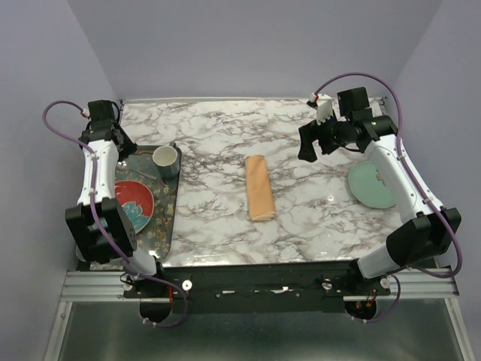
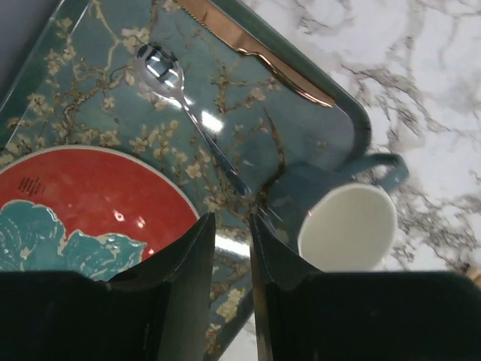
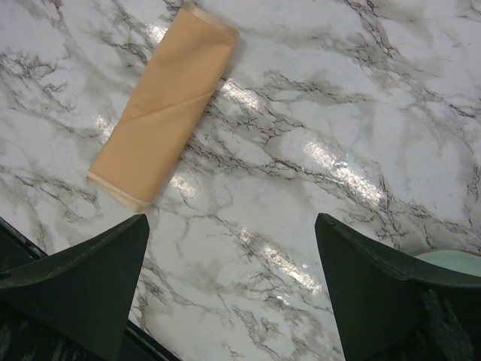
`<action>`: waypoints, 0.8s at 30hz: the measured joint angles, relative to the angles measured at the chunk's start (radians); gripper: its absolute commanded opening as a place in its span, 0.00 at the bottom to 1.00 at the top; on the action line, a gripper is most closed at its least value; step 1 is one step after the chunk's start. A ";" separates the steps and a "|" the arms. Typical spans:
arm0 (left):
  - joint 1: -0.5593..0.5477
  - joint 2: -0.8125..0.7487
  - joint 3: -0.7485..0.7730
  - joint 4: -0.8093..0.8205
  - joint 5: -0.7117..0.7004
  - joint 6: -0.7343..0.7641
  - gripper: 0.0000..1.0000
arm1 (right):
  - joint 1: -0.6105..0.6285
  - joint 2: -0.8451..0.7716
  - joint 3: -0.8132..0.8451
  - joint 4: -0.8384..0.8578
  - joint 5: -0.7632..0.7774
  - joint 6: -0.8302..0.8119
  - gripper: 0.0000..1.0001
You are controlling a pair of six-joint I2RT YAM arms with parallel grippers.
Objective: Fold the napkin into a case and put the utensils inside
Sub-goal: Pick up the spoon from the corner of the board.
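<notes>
Case (image 1: 260,187) folded flat, mug (image 1: 166,160), plate (image 1: 135,203) on tray (image 1: 164,219)

The case (image 1: 260,188) lies between the tray (image 1: 164,227), left, and plate (image 1: 370,186), right.

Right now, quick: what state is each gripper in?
Left gripper: open by a narrow gap, nothing between the fingers, high above the tray.
Right gripper: wide open, empty.

Red plate (image 1: 134,201) and mug (image 1: 165,158) on patterned tray (image 1: 161,226) (mint plate (image 1: 366,186) apart)
</notes>
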 measured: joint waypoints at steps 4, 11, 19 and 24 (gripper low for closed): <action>0.005 0.213 0.103 -0.022 -0.068 -0.031 0.35 | 0.000 0.001 -0.005 0.000 0.032 -0.003 1.00; 0.006 0.454 0.264 -0.050 -0.124 -0.053 0.40 | -0.005 0.027 -0.016 0.001 0.058 -0.017 1.00; 0.007 0.526 0.304 -0.056 -0.170 -0.053 0.41 | -0.006 0.085 -0.021 -0.004 0.071 -0.031 1.00; 0.010 0.556 0.284 -0.058 -0.172 -0.054 0.41 | -0.006 0.100 -0.021 -0.005 0.076 -0.031 1.00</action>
